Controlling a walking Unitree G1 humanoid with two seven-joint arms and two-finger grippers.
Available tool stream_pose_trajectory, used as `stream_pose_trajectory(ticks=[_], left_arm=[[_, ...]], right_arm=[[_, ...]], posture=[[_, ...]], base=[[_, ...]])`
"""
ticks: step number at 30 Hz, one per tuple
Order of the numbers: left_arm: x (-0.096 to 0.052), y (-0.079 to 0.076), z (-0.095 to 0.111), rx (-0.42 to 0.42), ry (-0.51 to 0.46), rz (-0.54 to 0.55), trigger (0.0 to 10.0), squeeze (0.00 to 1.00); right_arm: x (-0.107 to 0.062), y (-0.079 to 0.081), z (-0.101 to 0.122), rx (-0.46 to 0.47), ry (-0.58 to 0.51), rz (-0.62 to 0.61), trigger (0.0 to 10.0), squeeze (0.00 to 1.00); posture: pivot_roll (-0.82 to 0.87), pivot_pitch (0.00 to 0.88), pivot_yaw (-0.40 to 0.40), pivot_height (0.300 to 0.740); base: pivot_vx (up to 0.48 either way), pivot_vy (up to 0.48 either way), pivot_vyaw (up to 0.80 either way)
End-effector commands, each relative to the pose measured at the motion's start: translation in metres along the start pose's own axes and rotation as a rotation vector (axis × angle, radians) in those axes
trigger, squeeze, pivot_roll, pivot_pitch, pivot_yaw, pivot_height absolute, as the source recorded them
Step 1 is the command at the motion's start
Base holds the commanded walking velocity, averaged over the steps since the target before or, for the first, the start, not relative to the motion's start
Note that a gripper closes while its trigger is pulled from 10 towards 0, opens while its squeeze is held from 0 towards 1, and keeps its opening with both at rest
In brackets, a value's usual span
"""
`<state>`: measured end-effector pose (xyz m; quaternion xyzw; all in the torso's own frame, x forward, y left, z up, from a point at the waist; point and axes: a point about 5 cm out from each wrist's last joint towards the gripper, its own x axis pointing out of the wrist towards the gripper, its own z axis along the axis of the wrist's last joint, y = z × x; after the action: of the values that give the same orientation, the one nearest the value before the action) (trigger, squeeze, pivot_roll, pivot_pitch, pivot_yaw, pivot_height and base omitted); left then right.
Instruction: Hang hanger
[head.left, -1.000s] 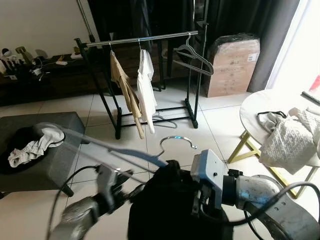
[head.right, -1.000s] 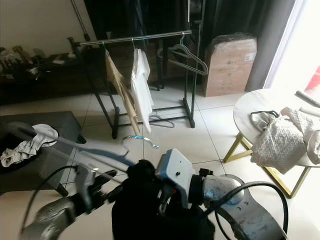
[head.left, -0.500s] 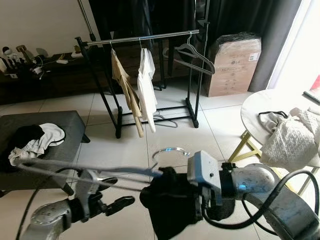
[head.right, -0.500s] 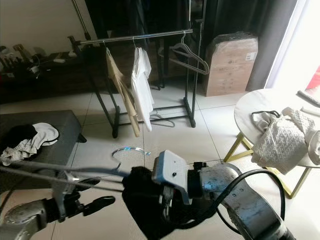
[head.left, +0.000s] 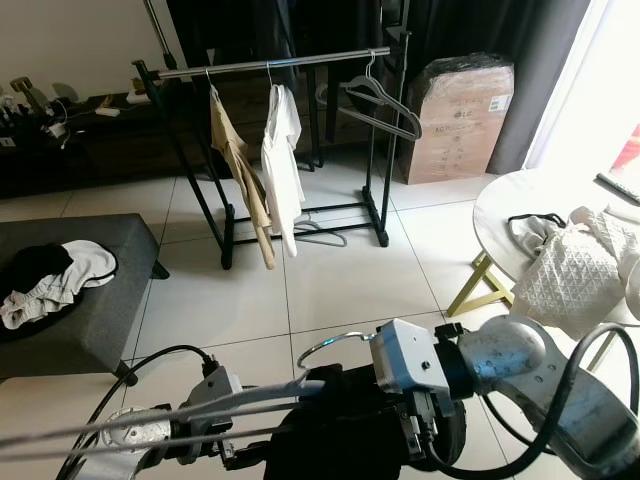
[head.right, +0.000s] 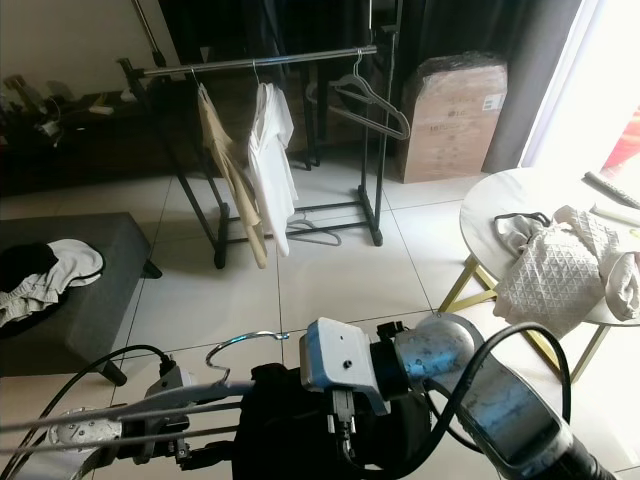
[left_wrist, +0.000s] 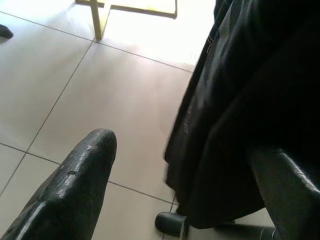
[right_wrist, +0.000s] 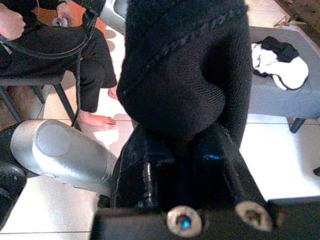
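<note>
Right wrist view: right gripper (right_wrist: 182, 165) pinches soft black garment (right_wrist: 187, 70) on light wire hanger (head.left: 335, 345); left gripper (left_wrist: 180, 200) spread; hold rigid wire, not cloth.

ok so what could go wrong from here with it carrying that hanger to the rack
The black garment looks bunched in the right gripper, so it might slide off the hanger on the way. The rack stands some way off across the tiles, already holding two shirts and an empty hanger, but the free stretch of rail is wide. The round table is close on the right.
</note>
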<state>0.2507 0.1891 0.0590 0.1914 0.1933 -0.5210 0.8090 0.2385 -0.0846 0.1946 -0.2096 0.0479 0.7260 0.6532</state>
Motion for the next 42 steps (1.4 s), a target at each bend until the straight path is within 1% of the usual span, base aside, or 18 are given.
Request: stream_pose_trajectory(ticks=[1, 4, 6, 7, 11, 14, 16, 20, 21, 22, 23, 24, 36, 42], left_arm=[[-0.002, 0.001, -0.006, 0.031, 0.050, -0.009, 10.0, 0.00], [0.002, -0.003, -0.007, 0.023, 0.039, -0.044, 10.0, 0.00], [0.005, -0.011, -0.008, 0.028, 0.027, -0.095, 10.0, 0.00], [0.005, -0.012, -0.008, 0.029, 0.025, -0.103, 10.0, 0.00], [0.008, -0.012, -0.009, 0.059, 0.026, -0.109, 10.0, 0.00], [0.012, -0.014, -0.008, 0.053, 0.003, -0.126, 10.0, 0.00], [0.017, -0.014, -0.007, 0.059, -0.002, -0.128, 10.0, 0.00], [0.020, -0.014, -0.007, 0.057, -0.007, -0.134, 10.0, 0.00], [0.021, -0.015, -0.006, 0.053, -0.012, -0.138, 7.6, 0.00], [0.022, -0.017, -0.006, 0.055, -0.012, -0.143, 5.0, 0.00], [0.022, -0.017, -0.006, 0.055, -0.012, -0.143, 5.0, 0.00], [0.024, -0.018, -0.007, 0.054, -0.009, -0.150, 0.0, 0.00], [0.029, -0.025, -0.012, 0.030, -0.011, -0.188, 0.0, 0.00], [0.030, -0.026, -0.013, 0.018, -0.010, -0.195, 0.0, 0.00]], right_arm=[[0.002, -0.001, 0.011, -0.058, -0.027, 0.018, 0.0, 0.00], [0.004, -0.003, 0.014, -0.069, -0.034, 0.025, 0.0, 0.00], [0.006, -0.005, 0.015, -0.074, -0.036, 0.030, 0.0, 0.00], [0.006, -0.005, 0.014, -0.075, -0.036, 0.031, 0.0, 0.00], [0.007, -0.006, 0.014, -0.079, -0.036, 0.031, 0.0, 0.00], [0.008, -0.007, 0.016, -0.084, -0.041, 0.032, 0.0, 0.00], [0.007, -0.009, 0.018, -0.090, -0.042, 0.023, 0.0, 0.00], [0.006, -0.009, 0.017, -0.090, -0.040, 0.020, 0.0, 0.00], [0.006, -0.010, 0.017, -0.087, -0.040, 0.018, 0.0, 0.00], [0.006, -0.010, 0.016, -0.085, -0.040, 0.015, 0.0, 0.00], [0.006, -0.010, 0.016, -0.085, -0.040, 0.015, 0.0, 0.00], [0.006, -0.011, 0.016, -0.083, -0.041, 0.011, 0.0, 0.00], [0.008, -0.015, 0.015, -0.079, -0.042, -0.008, 0.0, 0.00], [0.007, -0.017, 0.015, -0.082, -0.038, -0.020, 0.0, 0.00]], posture=[[-0.18, 0.181, 0.044, 0.740], [-0.19, 0.181, 0.044, 0.740], [-0.18, 0.180, 0.044, 0.740], [-0.18, 0.180, 0.044, 0.740], [-0.18, 0.178, 0.046, 0.740], [-0.19, 0.176, 0.046, 0.740], [-0.19, 0.176, 0.045, 0.740], [-0.19, 0.175, 0.045, 0.740], [-0.19, 0.174, 0.046, 0.740], [-0.19, 0.173, 0.046, 0.740], [-0.19, 0.173, 0.046, 0.740], [-0.18, 0.172, 0.046, 0.740], [-0.19, 0.159, 0.049, 0.740], [-0.19, 0.153, 0.049, 0.740]], base=[[0.000, 0.000, 0.00], [0.000, 0.000, 0.00], [0.000, 0.000, 0.00], [0.000, 0.000, 0.00], [0.000, 0.000, 0.00], [0.000, 0.000, 0.00], [0.000, 0.000, 0.00], [0.000, 0.000, 0.00], [0.000, 0.000, 0.00], [0.000, 0.000, 0.00], [0.000, 0.000, 0.00], [0.000, 0.000, 0.00], [0.000, 0.000, 0.00], [0.000, 0.000, 0.00]])
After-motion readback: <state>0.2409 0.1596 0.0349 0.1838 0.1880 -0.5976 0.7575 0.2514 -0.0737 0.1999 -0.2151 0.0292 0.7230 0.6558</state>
